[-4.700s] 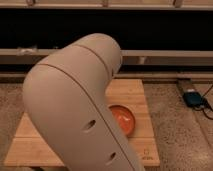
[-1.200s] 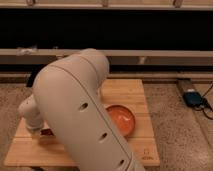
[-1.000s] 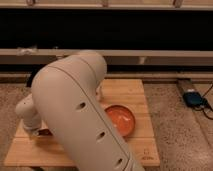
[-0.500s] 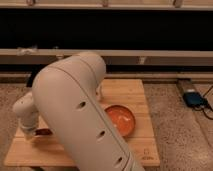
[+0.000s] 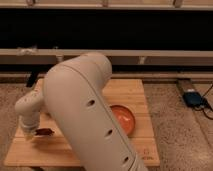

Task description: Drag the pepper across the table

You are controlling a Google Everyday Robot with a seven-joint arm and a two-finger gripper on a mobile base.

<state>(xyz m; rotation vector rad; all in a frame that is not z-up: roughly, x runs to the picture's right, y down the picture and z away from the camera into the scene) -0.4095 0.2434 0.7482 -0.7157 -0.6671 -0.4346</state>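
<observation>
gripper (image 5: pixel 34 133) is down at the table's (image 5: pixel 75 152) left edge, pepper (image 5: pixel 45 132) lying sideways right beside it toward the middle, can't tell what the grip is doing

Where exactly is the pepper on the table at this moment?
In the camera view, the pepper lies near the left front of the table, right beside the gripper, far left of the orange bowl.

Dark pepper (image 5: pixel 45 132) beside gripper (image 5: pixel 31 134), table (image 5: pixel 135 90) left

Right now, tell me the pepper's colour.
Dark red-brown pepper, beside the tool on the table; camera view.
</observation>
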